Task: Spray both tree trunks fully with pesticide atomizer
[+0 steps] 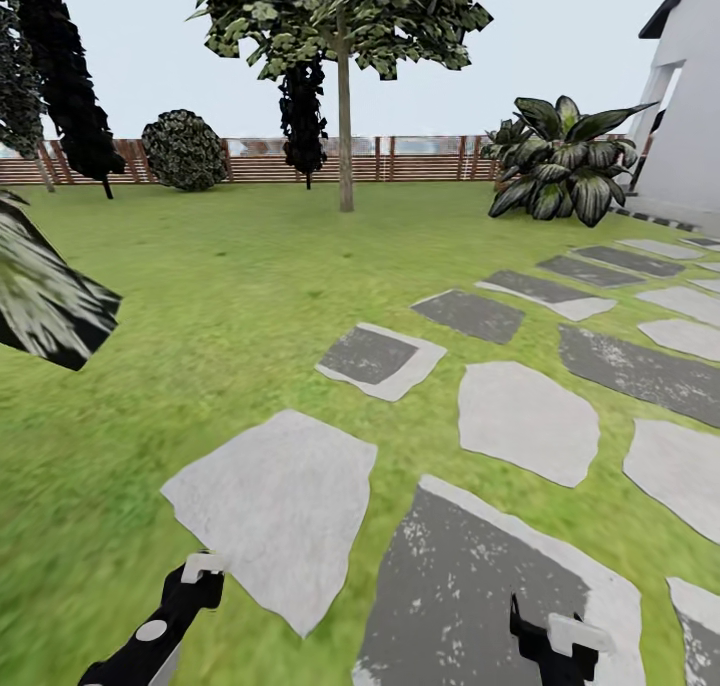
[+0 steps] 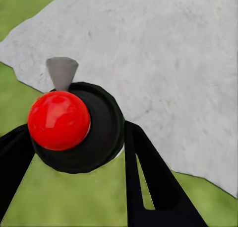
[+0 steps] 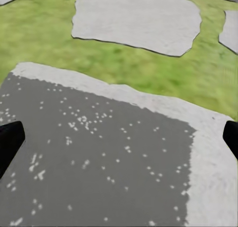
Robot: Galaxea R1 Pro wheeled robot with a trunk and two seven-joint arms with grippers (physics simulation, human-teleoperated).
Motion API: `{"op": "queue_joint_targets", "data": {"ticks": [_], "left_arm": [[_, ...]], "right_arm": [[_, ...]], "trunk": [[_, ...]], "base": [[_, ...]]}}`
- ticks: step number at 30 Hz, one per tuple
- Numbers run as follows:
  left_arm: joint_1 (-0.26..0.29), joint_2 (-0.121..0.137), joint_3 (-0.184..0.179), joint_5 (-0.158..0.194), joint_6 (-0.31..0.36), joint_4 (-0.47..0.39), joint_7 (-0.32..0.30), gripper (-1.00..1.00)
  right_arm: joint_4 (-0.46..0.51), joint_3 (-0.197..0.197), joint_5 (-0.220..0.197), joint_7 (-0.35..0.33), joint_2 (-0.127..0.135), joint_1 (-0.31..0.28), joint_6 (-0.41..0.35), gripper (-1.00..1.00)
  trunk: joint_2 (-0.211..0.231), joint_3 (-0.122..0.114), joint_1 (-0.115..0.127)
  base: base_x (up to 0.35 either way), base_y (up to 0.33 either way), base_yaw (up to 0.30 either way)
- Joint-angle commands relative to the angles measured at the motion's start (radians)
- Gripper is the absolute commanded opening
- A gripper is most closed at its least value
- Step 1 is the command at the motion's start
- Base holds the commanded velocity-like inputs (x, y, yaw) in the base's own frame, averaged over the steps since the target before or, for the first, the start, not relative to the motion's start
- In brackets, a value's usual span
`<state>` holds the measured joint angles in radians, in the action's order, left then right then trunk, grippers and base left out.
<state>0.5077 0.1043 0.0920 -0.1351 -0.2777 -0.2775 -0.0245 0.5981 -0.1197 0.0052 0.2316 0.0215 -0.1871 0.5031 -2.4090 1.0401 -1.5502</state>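
Right now I see the garden from the head camera: a wide green lawn [image 1: 210, 296], a brown slat fence [image 1: 420, 158] at the far side and a corner of the white house [image 1: 690, 116] at the right. Flat stepping stones, some pale and some dark grey, run across the grass in front of me toward the house.

My left gripper [image 2: 74, 152] is clenched on the pesticide atomizer [image 2: 74, 122]. In the left wrist camera it shows as a black round body with a shiny red ball on top and a small grey cone-shaped nozzle, sitting between the two black fingers [image 2: 148, 182]. Under it lie a pale stone [image 2: 163, 63] and some grass. In the head camera the left gripper [image 1: 200, 571] is low at the left, over the edge of that pale stone [image 1: 275, 506].

My right gripper [image 1: 550, 636] is low at the right, above a dark stone [image 1: 470, 566] with a pale border. In the right wrist camera its two black fingertips [image 3: 10, 142] stand far apart at the picture edges with nothing between them, so it is released. The dark stone [image 3: 99, 162] below it carries many tiny white specks.

One tree [image 1: 345, 116] with a thin grey trunk stands in the middle of the lawn, well away from me. A round bush [image 1: 185, 151] and a big broad-leaf plant [image 1: 560, 161] stand near the fence.
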Motion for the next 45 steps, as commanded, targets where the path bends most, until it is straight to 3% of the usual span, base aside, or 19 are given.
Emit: {"op": "queue_joint_targets", "data": {"ticks": [1,45], "left_arm": [[0.0,0.0,0.0,0.0,0.0,0.0,0.0,-1.0],[-0.001,0.001,0.0,0.0,0.0,0.001,0.0,-1.0]], "right_arm": [[0.0,0.0,0.0,0.0,0.0,0.0,0.0,1.0],[-0.001,0.0,0.001,0.0,0.0,0.0,0.0,1.0]], "trunk": [[0.0,0.0,0.0],[0.0,0.0,0.0]], "base": [[0.34,0.0,0.0],[0.34,0.0,0.0]]}}
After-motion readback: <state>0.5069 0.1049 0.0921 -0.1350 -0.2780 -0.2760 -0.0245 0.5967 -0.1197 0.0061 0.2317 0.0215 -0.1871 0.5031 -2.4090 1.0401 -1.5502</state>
